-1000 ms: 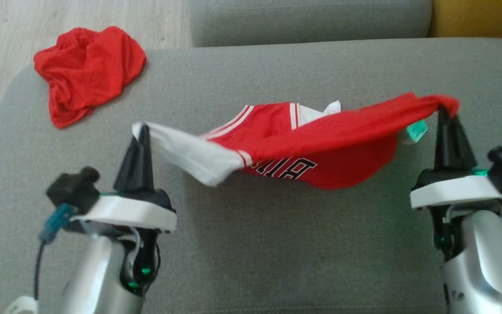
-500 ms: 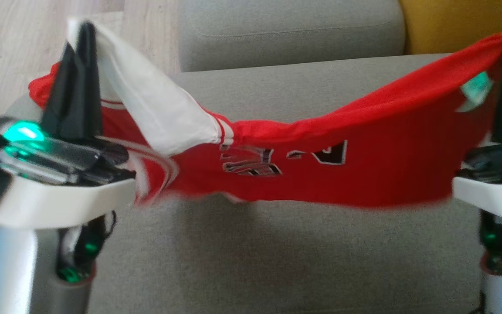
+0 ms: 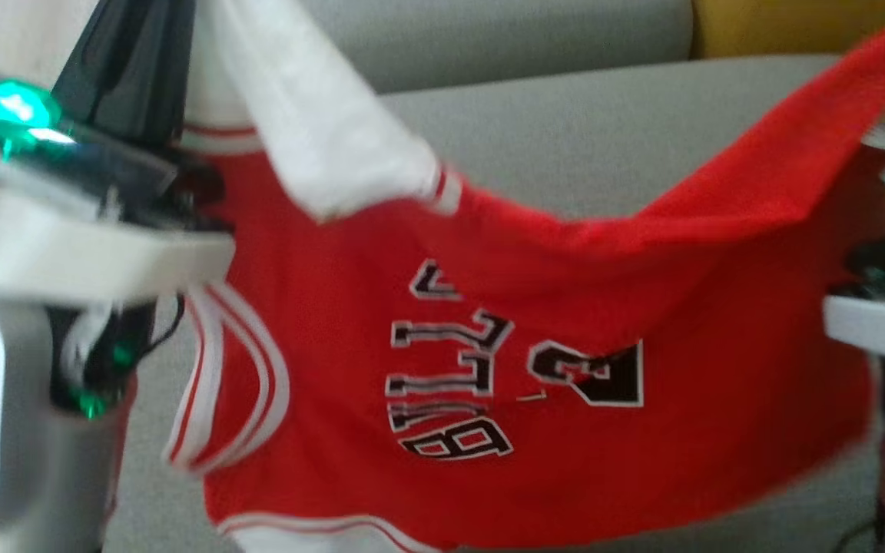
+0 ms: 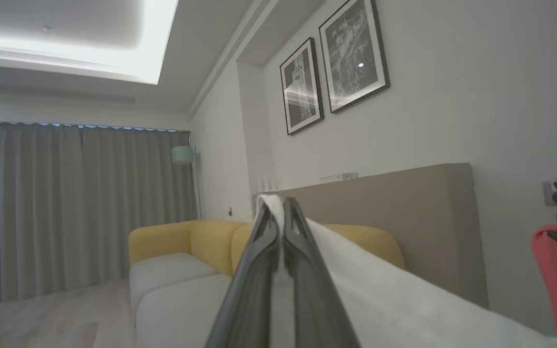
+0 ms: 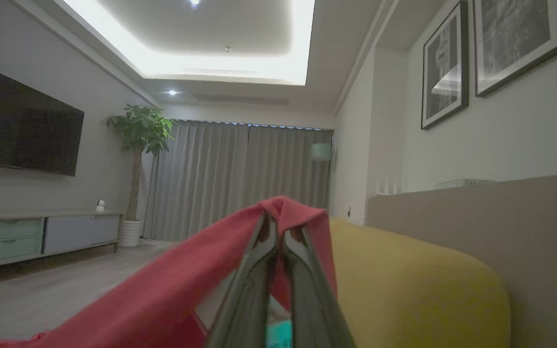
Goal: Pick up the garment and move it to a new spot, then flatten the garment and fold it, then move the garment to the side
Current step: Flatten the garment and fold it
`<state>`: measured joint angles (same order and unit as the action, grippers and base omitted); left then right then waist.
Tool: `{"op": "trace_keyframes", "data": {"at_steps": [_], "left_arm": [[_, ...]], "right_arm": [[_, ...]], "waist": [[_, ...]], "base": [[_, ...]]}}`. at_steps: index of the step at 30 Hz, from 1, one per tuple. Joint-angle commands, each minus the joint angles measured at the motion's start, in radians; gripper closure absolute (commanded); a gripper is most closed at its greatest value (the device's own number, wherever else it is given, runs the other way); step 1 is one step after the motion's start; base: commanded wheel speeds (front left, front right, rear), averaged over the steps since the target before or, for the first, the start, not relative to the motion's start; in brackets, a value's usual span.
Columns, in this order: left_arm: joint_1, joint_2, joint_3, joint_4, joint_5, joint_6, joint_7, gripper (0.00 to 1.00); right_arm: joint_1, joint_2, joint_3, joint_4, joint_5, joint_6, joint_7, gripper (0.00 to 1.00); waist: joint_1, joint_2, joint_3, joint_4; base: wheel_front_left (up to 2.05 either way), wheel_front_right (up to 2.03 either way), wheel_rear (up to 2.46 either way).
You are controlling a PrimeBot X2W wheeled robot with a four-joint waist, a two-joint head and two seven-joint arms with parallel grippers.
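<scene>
Above grey sofa cushion (image 3: 611, 130), hung red garment (image 3: 550, 330) stretched between both arms, long axis running left to right across robot, body drooping toward cushion, lettering sideways. Lower hem cut off by head view edge, so contact with cushion not determinable. Left gripper (image 4: 277, 205) pinched fully shut on white sleeve (image 3: 319, 130). Right gripper (image 5: 278, 224) clamped fully shut on red edge beside green tag (image 5: 278, 333). Shared evenly by both arms; likely next: carry to new spot, lower flat, keep span taut

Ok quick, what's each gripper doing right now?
Left gripper: closed, holding the jersey by its white part.
Right gripper: closed, holding the jersey's red edge.
</scene>
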<state>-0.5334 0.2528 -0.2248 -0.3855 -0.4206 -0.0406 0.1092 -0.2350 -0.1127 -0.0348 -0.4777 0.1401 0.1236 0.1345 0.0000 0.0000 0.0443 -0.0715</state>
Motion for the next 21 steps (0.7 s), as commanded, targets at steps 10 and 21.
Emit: {"op": "trace_keyframes", "data": {"at_steps": [10, 21], "left_arm": [[-0.441, 0.026, 0.028, 0.344, 0.024, -0.036, -0.030, 1.00], [-0.803, -0.043, 0.015, 0.841, 0.120, 0.005, -0.258, 1.00]], "right_arm": [[-0.486, -0.034, 0.093, 0.415, 0.051, 0.007, -0.007, 1.00], [-0.948, 0.023, 0.036, 0.995, -0.071, 0.007, -0.172, 1.00]], "waist": [[0.0000, 0.0000, 0.217, -0.042], [0.0000, 0.0000, 0.303, -0.027]], "base": [[0.00, 0.00, 0.00], [0.00, 0.00, 0.00]]}}
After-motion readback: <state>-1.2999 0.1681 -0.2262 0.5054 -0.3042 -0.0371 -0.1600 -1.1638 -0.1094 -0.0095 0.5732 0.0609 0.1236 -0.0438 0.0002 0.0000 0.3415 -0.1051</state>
